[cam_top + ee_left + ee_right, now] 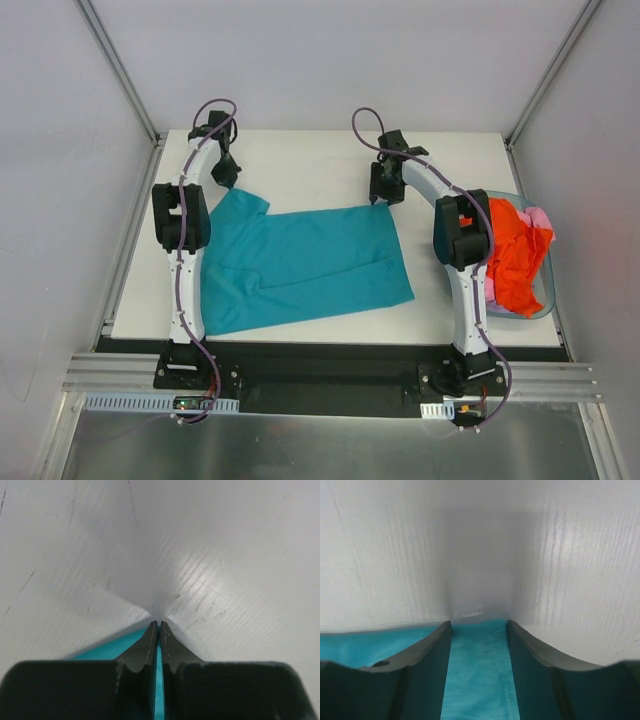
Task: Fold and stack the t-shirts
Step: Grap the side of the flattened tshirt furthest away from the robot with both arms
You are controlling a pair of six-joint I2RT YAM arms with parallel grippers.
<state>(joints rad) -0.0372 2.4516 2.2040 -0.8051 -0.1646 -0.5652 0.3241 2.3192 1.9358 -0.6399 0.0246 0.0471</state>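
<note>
A teal t-shirt (300,265) lies spread and partly folded on the white table (300,165). My left gripper (228,183) is at the shirt's far left corner. In the left wrist view the gripper (159,625) is shut, with a thin strip of the teal t-shirt (107,650) pinched between the fingers. My right gripper (377,200) is at the shirt's far right corner. In the right wrist view this gripper (480,622) is open, its fingers standing either side of the edge of the teal t-shirt (480,670), low over the table.
A clear blue basket (545,290) stands at the table's right edge, holding an orange garment (512,250) and a pink one (540,218). White walls and metal frame posts enclose the table.
</note>
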